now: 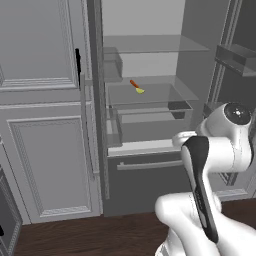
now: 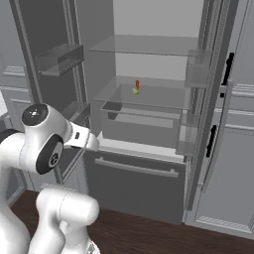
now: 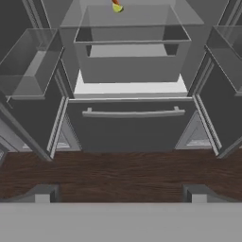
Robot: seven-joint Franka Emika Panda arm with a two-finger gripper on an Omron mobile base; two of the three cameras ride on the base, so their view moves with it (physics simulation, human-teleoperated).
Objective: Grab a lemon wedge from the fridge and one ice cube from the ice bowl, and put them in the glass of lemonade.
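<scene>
Fridge point(image 1: 145, 60) has both doors swung wide; wedge point(image 1: 140, 90) lies on a clear mid shelf point(image 1: 165, 92) toward the back, touching the tip of an orange-red stick point(image 1: 134, 83), w/ a drawer point(image 2: 136, 168) shut below. End effector point(image 3: 120, 193) is released, fingers point(image 3: 42, 194) spread wide w/ nothing between them, facing the fridge front low, above the dark wood floor point(image 3: 121, 170), well apart from the wedge. Arm point(image 1: 205, 185) is folded in front of the fridge.
</scene>
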